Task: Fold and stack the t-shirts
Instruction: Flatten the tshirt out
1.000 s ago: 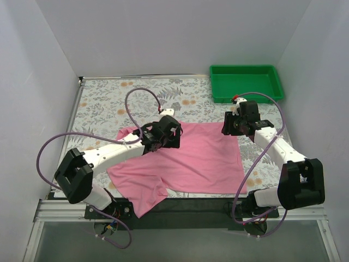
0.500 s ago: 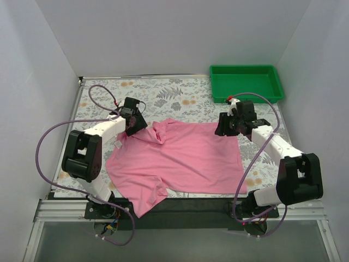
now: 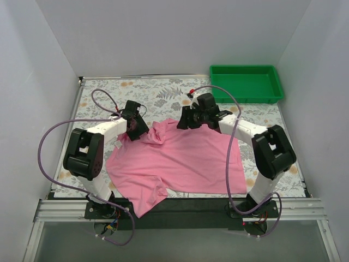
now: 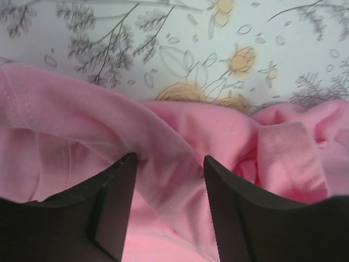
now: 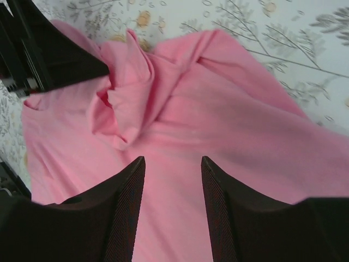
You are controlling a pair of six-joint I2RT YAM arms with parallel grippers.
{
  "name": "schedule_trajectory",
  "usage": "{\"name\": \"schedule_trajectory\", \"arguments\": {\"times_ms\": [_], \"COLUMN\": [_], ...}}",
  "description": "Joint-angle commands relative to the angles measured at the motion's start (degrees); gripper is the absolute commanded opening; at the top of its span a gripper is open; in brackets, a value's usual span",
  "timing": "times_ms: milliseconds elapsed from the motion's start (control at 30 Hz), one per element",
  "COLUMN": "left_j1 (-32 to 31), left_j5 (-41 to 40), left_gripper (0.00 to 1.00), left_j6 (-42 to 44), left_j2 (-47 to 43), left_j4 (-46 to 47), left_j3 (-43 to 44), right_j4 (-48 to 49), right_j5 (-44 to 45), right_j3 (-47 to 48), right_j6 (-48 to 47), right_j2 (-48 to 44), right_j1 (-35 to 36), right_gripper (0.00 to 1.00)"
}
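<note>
A pink t-shirt (image 3: pixel 185 164) lies spread across the floral table, its near left part hanging over the front edge. Its far left part is bunched into a crumpled fold (image 3: pixel 159 131). My left gripper (image 3: pixel 136 130) sits at that far left edge. In the left wrist view it (image 4: pixel 169 158) is open, with a ridge of pink fabric (image 4: pixel 82 120) running between the jaws. My right gripper (image 3: pixel 185 121) hovers at the shirt's far edge near the middle. Seen from the right wrist, it (image 5: pixel 173 158) stands open above smooth fabric (image 5: pixel 245 147), nothing pinched.
A green plastic tray (image 3: pixel 246 97) stands at the back right corner. White walls close in the left, right and back of the floral table (image 3: pixel 109 98). The left gripper's black body (image 5: pixel 49 60) shows at the top left of the right wrist view.
The left arm swung from the shirt's middle to its far left edge, leaving a bunched fold. The right arm moved left from the far right corner to the far edge's middle.
</note>
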Motion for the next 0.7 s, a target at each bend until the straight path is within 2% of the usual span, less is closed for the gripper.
{"name": "schedule_trajectory", "arguments": {"times_ms": [0,233,433,467,500,600,667], "left_j1": [-0.1,-0.1,0.0,0.1,0.2,0.2,0.2], "left_j5": [1.3,-0.1,-1.2,-1.1,-1.1,-0.6,-0.3], "left_gripper": [0.47,0.31,0.20,0.19,0.18,0.16,0.14], "left_j6": [-0.9,-0.1,-0.7,-1.1,-1.5,-2.3,-3.1], "left_j2": [-4.2,-12.1,-18.4,-18.8,-19.3,-20.0,-20.2], "left_j4": [-0.3,2.5,3.4,3.5,3.5,3.5,3.5], "left_j3": [-3.6,-12.2,-19.1,-19.8,-20.6,-22.5,-23.6], "right_j4": [9.0,11.0,11.0,10.9,10.9,10.9,10.9], "right_j5": [-2.6,-6.3,-5.9,-5.5,-5.1,-3.3,-2.6], "right_j3": [5.5,14.7,16.7,16.1,15.5,12.5,9.5], "right_j6": [5.5,7.7,8.6,8.6,8.5,8.5,8.5], "right_j2": [5.2,15.8,20.0,19.9,19.8,17.7,15.3], "right_j1": [3.2,6.9,7.3,7.3,7.2,6.5,5.7], "right_gripper": [0.45,0.45,0.43,0.40,0.30,0.12,0.06]}}
